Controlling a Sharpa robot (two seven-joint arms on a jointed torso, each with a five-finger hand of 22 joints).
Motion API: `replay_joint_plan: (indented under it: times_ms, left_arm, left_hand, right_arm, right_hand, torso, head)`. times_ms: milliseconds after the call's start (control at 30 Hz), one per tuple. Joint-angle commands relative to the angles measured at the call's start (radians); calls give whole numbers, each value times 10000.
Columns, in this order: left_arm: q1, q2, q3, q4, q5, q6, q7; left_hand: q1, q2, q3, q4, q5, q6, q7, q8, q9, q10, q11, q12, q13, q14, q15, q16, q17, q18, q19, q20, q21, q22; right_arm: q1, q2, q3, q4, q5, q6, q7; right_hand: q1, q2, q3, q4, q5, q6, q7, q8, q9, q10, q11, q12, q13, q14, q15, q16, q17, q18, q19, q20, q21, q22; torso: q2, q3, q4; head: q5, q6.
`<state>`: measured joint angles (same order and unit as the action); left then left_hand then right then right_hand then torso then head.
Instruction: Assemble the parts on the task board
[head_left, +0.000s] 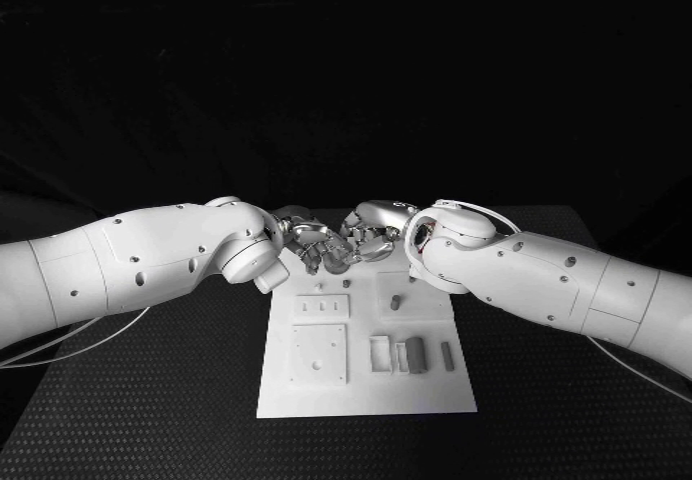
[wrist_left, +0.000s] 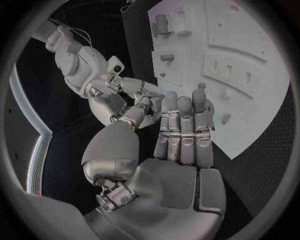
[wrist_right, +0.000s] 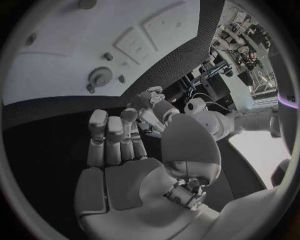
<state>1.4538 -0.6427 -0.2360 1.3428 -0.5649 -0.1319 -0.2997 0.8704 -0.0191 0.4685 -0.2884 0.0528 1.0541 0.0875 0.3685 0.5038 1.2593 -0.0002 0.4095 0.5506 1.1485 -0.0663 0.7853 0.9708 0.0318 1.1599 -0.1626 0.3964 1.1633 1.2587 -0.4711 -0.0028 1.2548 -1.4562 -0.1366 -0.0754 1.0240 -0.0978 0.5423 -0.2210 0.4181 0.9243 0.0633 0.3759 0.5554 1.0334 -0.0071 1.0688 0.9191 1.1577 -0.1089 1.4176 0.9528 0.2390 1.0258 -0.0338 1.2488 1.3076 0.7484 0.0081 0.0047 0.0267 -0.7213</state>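
Left robot hand (head_left: 307, 243) and right robot hand (head_left: 369, 234) fingertips meeting, both arms angled inward

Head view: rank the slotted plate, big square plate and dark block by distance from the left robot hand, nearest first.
1. Slotted plate: far half of the board, just in front of the left robot hand.
2. Square plate: board's left side, nearer the robot.
3. Dark block: board's right side.

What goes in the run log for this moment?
left robot hand: empty, fingers apart | right robot hand: holding a part | both meet above far edge of task board | other grey parts: on board, untouched
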Motion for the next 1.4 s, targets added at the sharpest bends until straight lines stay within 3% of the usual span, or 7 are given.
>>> replay_joint_plan:
  times_ms: [33,233,633,1100,1400]
  left_arm:
    - [8,34,12,24,196,143,47]
    - [8,25,12,27,342,165,18]
    - [8,12,12,38,692,141,18]
    - [4,63,8,-59,1399,-5,140]
    - [3,69,-2,-94,1716,-252,192]
  left_hand:
    - [273,45,174,5,-38,61,28,-84,20,58,15,-55,8,-108,2,71,-41,170,45,7,-36,33]
    - [482,-68,581,50,-35,-47,93,-181,40,-40,77,-140,-16,-235,42,131,-199,131,-27,39,-97,77]
    - [635,-6,874,32,-17,-117,137,-270,48,-119,136,-275,-87,-324,69,212,-363,115,-72,59,-147,123]
    - [776,413,1651,71,-21,56,66,-248,152,82,117,-484,-208,-362,70,467,-607,97,-41,69,-186,223]
    - [759,523,1837,34,-2,173,7,-193,247,269,69,-553,-228,-319,30,633,-678,102,28,35,-155,300]
  right_arm:
    - [-6,54,-2,-15,-83,189,56]
    - [-7,64,-2,-47,-83,195,57]
    - [-7,86,-3,-59,-82,258,77]
    - [-53,146,-25,-102,-81,244,74]
    - [-53,153,-28,-109,-80,244,86]
  right_hand:
    - [-97,46,1,60,37,490,385,26,17,55,-9,48,-12,23,-38,-34,-14,227,-22,-78,8,30]
    - [-101,48,3,63,37,490,385,23,19,56,-10,47,-14,25,-39,-36,-15,228,-21,-80,7,29]
    - [-105,53,8,64,38,493,383,17,22,57,-12,46,-18,27,-41,-40,-17,228,-18,-84,3,27]
    - [-111,56,12,66,38,493,383,9,25,57,-13,45,-22,29,-42,-45,-19,227,-17,-88,0,25]
    - [-130,32,10,64,37,464,391,-22,23,49,-7,36,-32,24,-40,-61,-24,228,-18,-93,-11,19]
  torso:
    - [3,0,4]
    - [4,-6,4]
    - [10,-5,7]
    - [18,4,2]
    - [13,9,4]
  head:
    - [-3,-6]
    - [-10,-2]
    - [8,-12]
    - [23,-57]
    - [39,-87]
